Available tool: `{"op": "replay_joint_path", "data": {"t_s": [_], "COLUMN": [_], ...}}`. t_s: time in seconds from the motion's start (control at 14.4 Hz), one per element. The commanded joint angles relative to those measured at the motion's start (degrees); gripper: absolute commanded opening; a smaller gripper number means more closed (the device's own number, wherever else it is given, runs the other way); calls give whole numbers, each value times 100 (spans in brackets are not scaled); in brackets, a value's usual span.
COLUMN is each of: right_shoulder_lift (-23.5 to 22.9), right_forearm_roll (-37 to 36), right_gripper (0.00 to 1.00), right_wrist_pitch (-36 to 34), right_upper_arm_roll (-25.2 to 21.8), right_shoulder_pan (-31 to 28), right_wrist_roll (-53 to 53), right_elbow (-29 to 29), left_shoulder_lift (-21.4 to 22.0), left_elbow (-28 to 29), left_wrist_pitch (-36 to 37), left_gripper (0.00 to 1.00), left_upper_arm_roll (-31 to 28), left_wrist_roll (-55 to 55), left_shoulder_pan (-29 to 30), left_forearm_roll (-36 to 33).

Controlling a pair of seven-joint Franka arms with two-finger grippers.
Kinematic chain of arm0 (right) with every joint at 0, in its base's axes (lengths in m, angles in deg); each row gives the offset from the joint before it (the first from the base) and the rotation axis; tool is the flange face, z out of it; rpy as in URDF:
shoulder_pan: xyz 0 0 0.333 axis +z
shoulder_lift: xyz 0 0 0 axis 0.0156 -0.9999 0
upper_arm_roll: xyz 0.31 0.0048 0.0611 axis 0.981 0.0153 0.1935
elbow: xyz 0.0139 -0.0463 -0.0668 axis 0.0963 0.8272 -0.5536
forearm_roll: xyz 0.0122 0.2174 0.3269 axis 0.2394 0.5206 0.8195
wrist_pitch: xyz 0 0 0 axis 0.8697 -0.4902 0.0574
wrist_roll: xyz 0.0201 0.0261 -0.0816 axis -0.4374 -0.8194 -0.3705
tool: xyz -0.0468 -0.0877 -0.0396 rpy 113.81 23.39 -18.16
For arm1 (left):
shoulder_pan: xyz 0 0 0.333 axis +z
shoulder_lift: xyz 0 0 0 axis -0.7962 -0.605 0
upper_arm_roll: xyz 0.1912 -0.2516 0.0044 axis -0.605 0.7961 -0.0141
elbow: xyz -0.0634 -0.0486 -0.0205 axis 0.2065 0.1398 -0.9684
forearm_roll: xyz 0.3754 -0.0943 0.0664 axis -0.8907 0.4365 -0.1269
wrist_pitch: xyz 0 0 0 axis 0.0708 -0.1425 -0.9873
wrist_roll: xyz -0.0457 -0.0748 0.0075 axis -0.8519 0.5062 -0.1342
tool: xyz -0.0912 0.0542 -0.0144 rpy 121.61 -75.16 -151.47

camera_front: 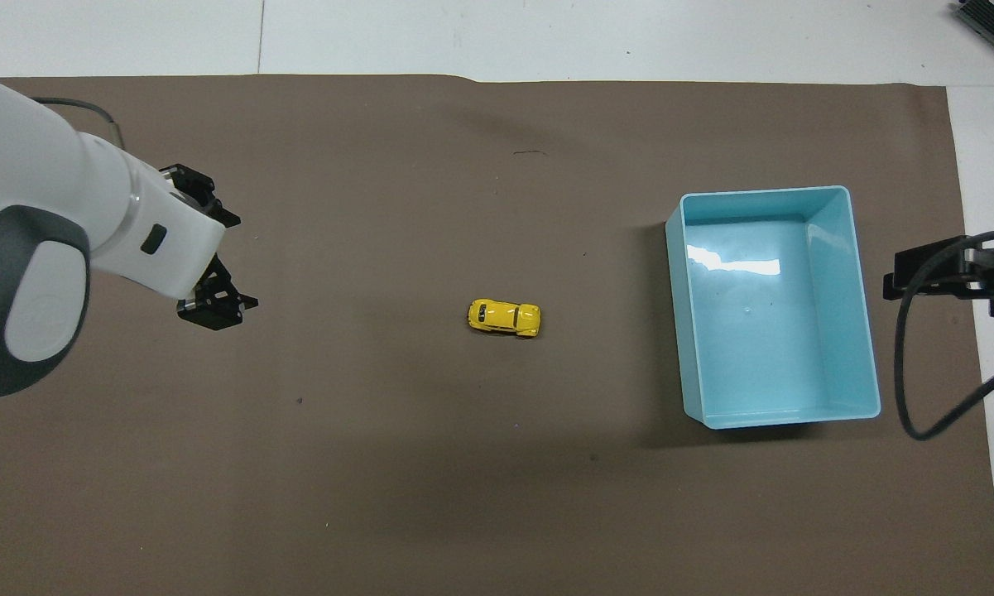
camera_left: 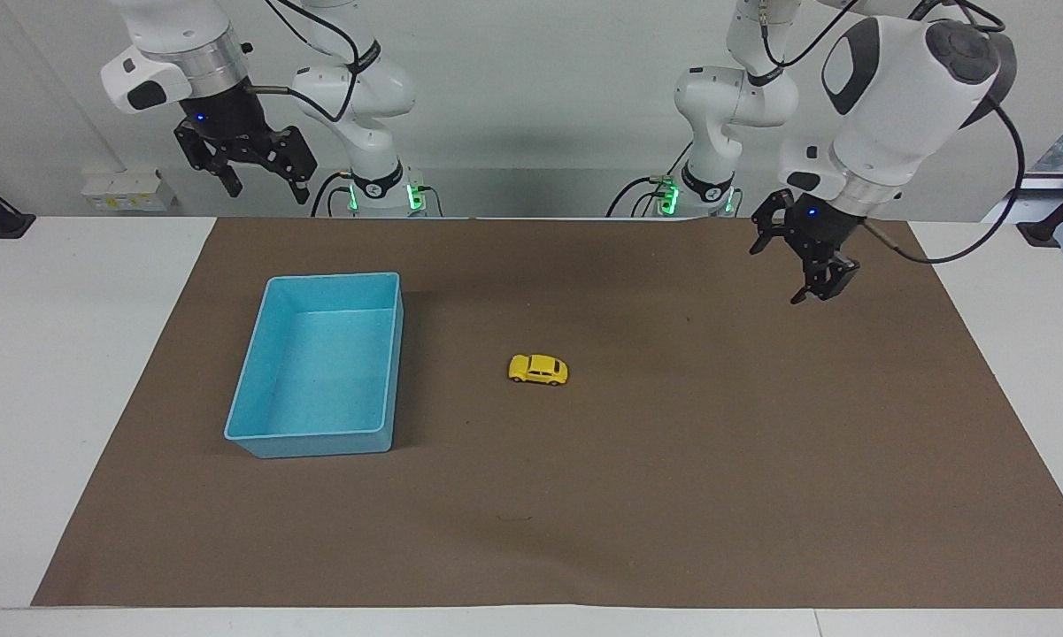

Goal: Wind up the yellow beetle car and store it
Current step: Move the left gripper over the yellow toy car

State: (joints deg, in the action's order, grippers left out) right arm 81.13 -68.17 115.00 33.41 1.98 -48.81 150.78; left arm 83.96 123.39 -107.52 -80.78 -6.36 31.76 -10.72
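The yellow beetle car (camera_left: 538, 369) stands on its wheels in the middle of the brown mat; it also shows in the overhead view (camera_front: 504, 318). The blue tray (camera_left: 332, 276) is empty and lies beside the car toward the right arm's end of the table, also in the overhead view (camera_front: 761, 191). My left gripper (camera_left: 783, 274) is open and empty in the air over the mat toward the left arm's end, well apart from the car; it also shows in the overhead view (camera_front: 233, 263). My right gripper (camera_left: 265, 190) is open and empty, and waits raised by its base.
The brown mat (camera_left: 673, 487) covers most of the white table (camera_left: 71, 372). The right arm's black cable (camera_front: 902, 372) hangs by the tray at the mat's edge. A small white box (camera_left: 128, 190) sits near the wall.
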Motion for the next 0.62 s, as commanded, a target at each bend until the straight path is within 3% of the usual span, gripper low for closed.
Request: {"op": "replay_joint_path", "data": {"t_s": [0.0, 0.35, 0.56], "right_shoulder_lift": [123, 123, 123], "right_forearm_roll": [116, 116, 116], "right_gripper": [100, 100, 100], "right_wrist_pitch": [118, 118, 118], "right_upper_arm_roll": [15, 15, 7], "right_shoulder_pan": [-49, -49, -49], "right_wrist_roll": [84, 84, 84], "right_elbow": [170, 170, 170], "left_shoulder_lift": [-302, -1066, -1278], "left_elbow": [91, 109, 257], "left_wrist_pitch": [-516, -1368, -2000], "left_gripper": [100, 100, 100], "left_upper_arm_roll": [-95, -104, -104], "left_wrist_roll": [354, 311, 311], "left_shoulder_pan": [-402, -1088, -1466], "left_forearm_roll": [76, 76, 59]}}
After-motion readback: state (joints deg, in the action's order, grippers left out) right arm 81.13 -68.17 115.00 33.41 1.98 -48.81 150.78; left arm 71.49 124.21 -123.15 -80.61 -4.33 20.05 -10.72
